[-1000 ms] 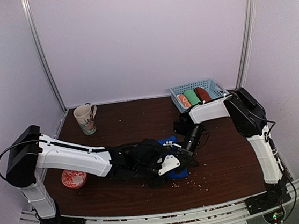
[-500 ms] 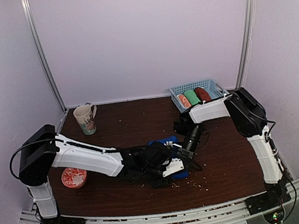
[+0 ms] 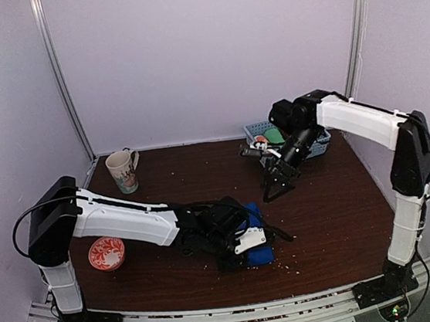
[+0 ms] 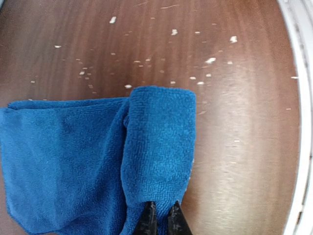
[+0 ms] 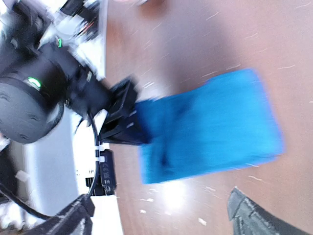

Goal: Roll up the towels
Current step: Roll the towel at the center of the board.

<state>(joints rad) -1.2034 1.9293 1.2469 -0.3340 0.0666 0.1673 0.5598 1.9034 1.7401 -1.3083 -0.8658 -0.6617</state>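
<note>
Left hand is pinched shut on the folded end of the blue towel, low on the counter, probably to start the roll. Right hand hangs wide open and empty, giving it room.

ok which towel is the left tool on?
The blue towel, half rolled on the table; the left tool is shut on its rolled end. The green towel sits back in the basket.

Towel on table, mug left, basket right
</note>
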